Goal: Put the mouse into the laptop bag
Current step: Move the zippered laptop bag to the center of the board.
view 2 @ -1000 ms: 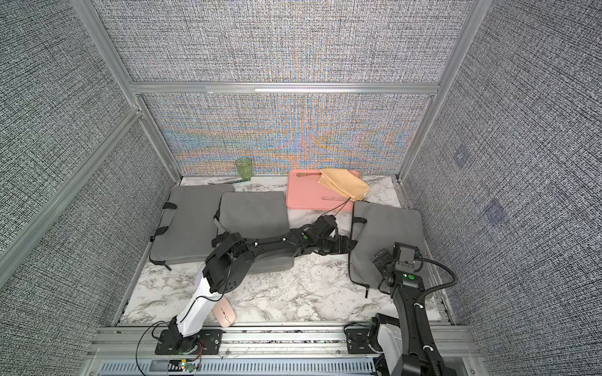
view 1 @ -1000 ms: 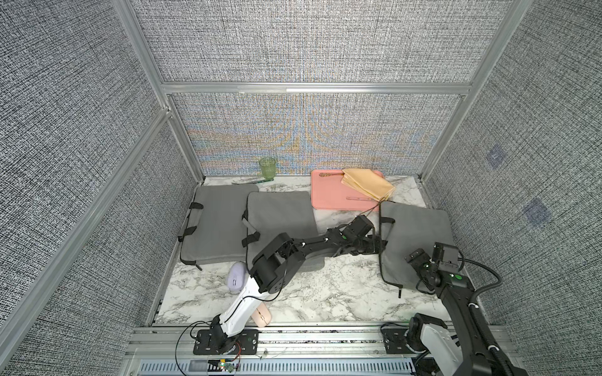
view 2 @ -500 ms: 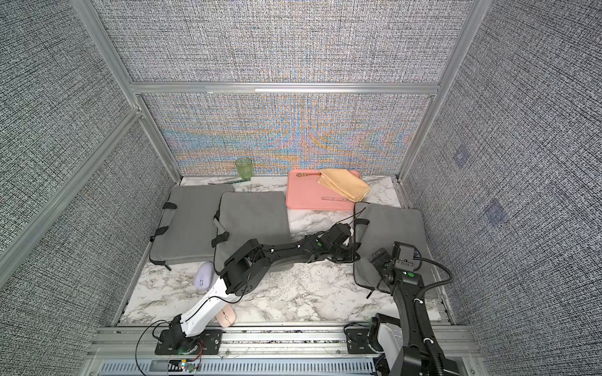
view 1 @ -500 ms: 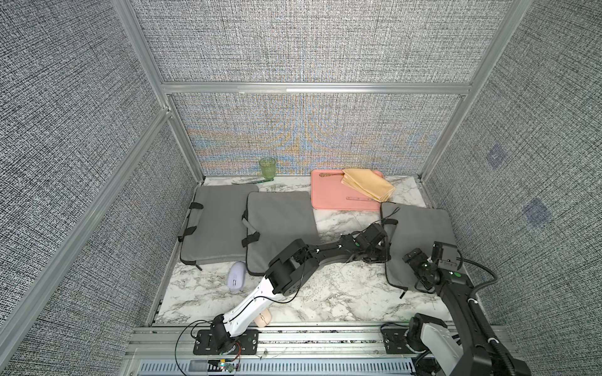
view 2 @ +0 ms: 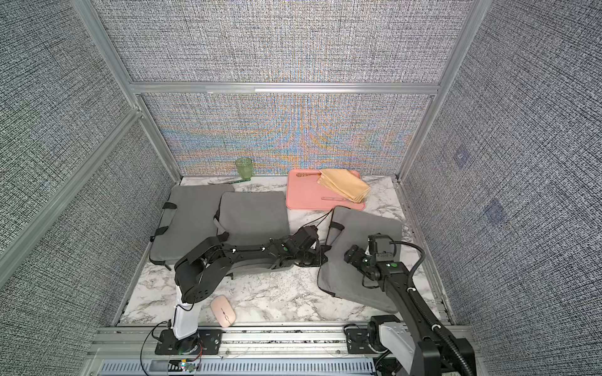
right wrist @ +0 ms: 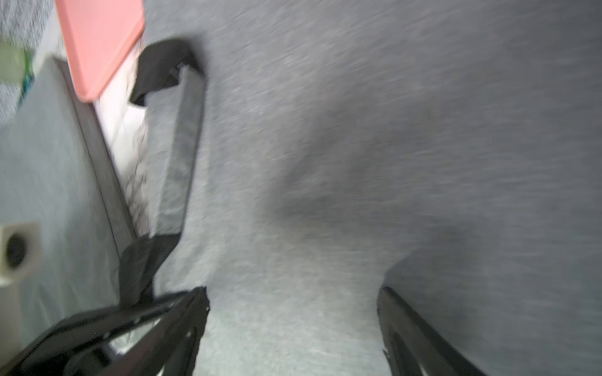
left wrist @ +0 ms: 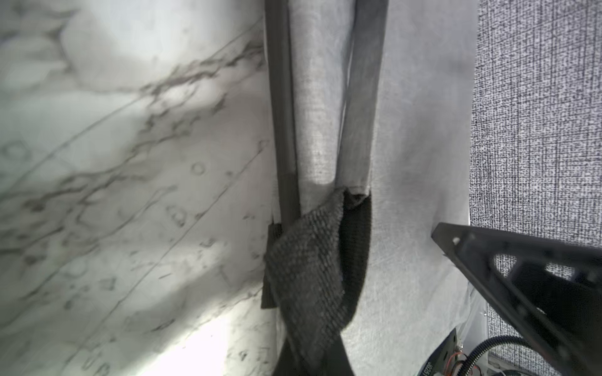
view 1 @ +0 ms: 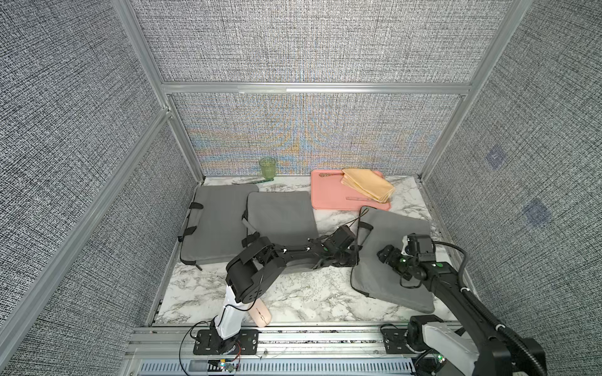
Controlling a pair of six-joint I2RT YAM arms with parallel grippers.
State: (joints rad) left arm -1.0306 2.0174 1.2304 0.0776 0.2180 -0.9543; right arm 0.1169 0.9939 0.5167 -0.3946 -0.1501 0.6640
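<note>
Reaching across the marble bench (view 1: 309,293), the left fingers (view 1: 352,258) are clenched on the black handle strap (left wrist: 309,260) of the rightmost grey laptop bag (view 1: 394,228). The right fingers (right wrist: 185,322) hang spread wide just above that bag, while the pink mouse (view 2: 223,311) lies at the bench's front edge, beside the left arm's base.

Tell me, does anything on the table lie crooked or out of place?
The right laptop bag lies askew, turned against the edges of the table, with its far corner by the pink tray. Nothing looks spilled or damaged.
</note>
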